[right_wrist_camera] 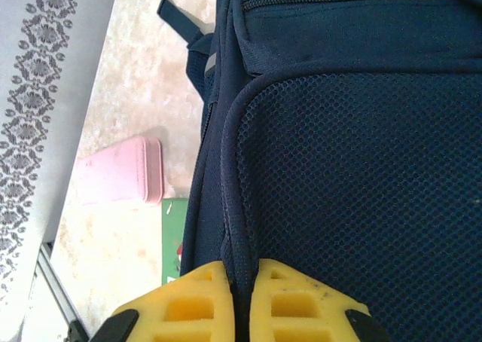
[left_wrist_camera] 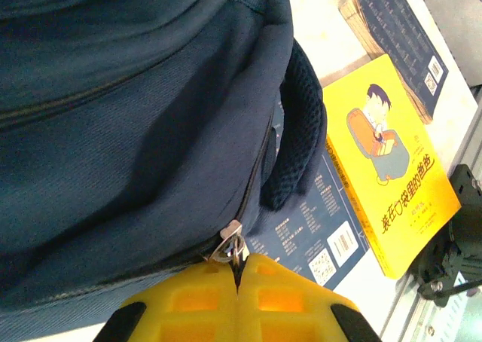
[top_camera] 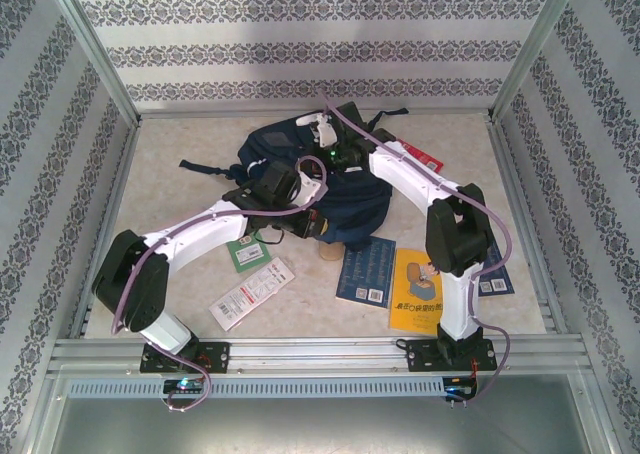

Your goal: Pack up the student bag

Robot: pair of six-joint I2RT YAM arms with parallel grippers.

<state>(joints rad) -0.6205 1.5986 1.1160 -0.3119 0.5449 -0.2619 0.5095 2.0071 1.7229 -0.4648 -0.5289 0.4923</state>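
The student bag [top_camera: 335,189], navy-blue, lies in the middle of the table with both arms reaching over it. In the left wrist view my left gripper [left_wrist_camera: 239,273] is shut on the bag's metal zipper pull [left_wrist_camera: 232,245], at the end of a zip line across the dark fabric [left_wrist_camera: 135,131]. My right gripper [right_wrist_camera: 241,276] is shut on the piped seam [right_wrist_camera: 235,229] that borders the bag's mesh panel [right_wrist_camera: 361,176]. In the top view the left gripper [top_camera: 300,221] sits at the bag's near side and the right gripper [top_camera: 335,154] at its far side.
Near the bag lie a green book [top_camera: 248,252], a white leaflet [top_camera: 252,292], a blue book [top_camera: 366,272], a yellow book [top_camera: 417,290] and another blue book [top_camera: 497,279]. A pink case [right_wrist_camera: 120,169] lies beside the bag. Patterned walls enclose the table.
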